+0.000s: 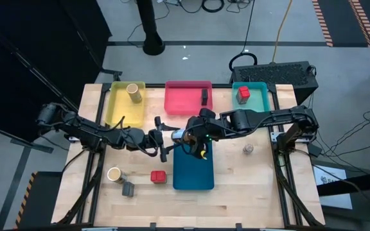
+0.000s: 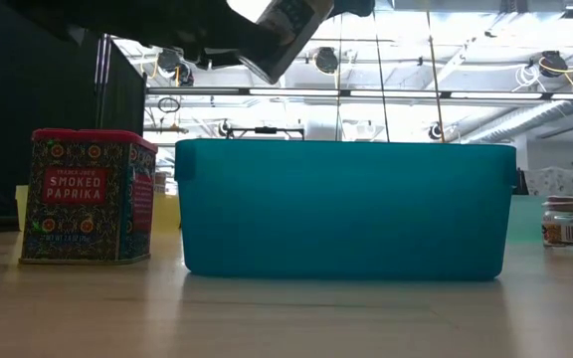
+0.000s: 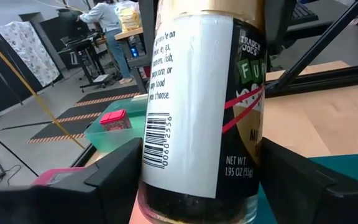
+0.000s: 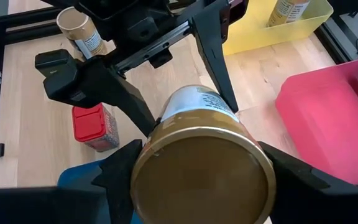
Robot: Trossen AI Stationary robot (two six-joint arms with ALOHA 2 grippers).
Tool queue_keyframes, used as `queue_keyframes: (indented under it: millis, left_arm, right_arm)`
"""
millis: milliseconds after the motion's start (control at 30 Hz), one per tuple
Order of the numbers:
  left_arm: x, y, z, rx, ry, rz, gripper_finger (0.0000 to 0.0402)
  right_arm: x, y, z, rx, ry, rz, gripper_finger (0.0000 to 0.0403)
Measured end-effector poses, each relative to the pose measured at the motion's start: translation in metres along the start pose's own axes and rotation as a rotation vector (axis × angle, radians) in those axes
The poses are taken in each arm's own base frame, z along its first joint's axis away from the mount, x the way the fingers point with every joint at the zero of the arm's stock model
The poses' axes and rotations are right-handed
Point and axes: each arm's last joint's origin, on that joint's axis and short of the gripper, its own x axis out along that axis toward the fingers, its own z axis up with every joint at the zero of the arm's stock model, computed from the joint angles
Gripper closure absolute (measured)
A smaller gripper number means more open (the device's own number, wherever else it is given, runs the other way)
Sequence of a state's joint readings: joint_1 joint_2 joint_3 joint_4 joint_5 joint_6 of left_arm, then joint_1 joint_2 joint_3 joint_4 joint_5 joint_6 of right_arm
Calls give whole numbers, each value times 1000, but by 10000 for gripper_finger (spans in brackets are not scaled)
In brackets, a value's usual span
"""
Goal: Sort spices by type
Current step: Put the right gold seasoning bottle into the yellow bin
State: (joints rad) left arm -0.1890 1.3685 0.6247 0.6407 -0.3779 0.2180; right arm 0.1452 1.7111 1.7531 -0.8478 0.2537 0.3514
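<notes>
Mid-frame in the high view we see both grippers on one gold-lidded jar (image 4: pixel 201 165), held in the air over the blue tray (image 1: pixel 193 174): left gripper (image 1: pixel 162 140) clamped on its body, right gripper (image 1: pixel 194 136) closed round the lid end (a handover, we judge). Already sorted: tan jar (image 1: pixel 133 92) in yellow tray (image 1: pixel 117 102), dark box (image 1: pixel 205 97) in pink tray (image 1: pixel 186 100), red box (image 1: pixel 243 93) in teal tray (image 1: pixel 258 100). Still loose on the table (image 1: pixel 249 192): paprika tin (image 1: pixel 158 176), second tan jar (image 1: pixel 114 174), grey box (image 1: pixel 128 188) at lower left, small jar (image 1: pixel 248 149) at right.
</notes>
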Motion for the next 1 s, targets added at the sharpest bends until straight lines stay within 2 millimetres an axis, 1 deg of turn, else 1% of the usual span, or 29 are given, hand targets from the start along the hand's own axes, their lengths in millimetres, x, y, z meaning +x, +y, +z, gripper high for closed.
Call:
queue_keyframes:
  millis: [100, 133, 267, 300, 333, 433, 500, 600, 667, 800, 900, 1000]
  left_arm:
    - [0, -1, 1, -5, -5, -1, 121]
    - [0, -1, 1, -12, -8, 1, 121]
    - [0, -1, 1, -50, -19, -1, 121]
    - [-1, -1, 1, -60, -27, 0, 121]
    - [-1, 0, 1, -69, -41, 2, 121]
    - [-5, 0, 0, -95, -100, 10, 121]
    - [-10, -1, -2, -115, -158, -2, 121]
    - [-20, -4, -1, -147, -286, -65, 121]
    - [-28, -6, 0, -168, -383, -115, 121]
    - [-43, -9, 1, -183, -513, -189, 121]
    - [-50, -11, 2, -162, -573, -223, 121]
    - [-52, -14, 4, -141, -594, -247, 121]
  right_arm:
    - [0, 0, 1, -2, -10, -1, 155]
    - [-1, 0, 2, -3, -17, -2, 143]
    - [-11, 0, 8, -6, -84, 15, 37]
    - [-14, -1, 9, -6, -97, 20, 24]
    - [-17, -1, 11, -7, -115, 27, 20]
    - [-26, 0, 13, -29, -154, 43, 44]
    - [-36, 3, 17, -65, -213, 59, 61]
    - [-55, 13, 18, -164, -305, 37, 76]
    - [-60, 21, 15, -236, -353, 27, 79]
    - [-55, 39, 3, -342, -427, 51, 76]
    - [-46, 49, -4, -370, -494, 75, 75]
    - [-35, 54, -10, -360, -572, 92, 75]
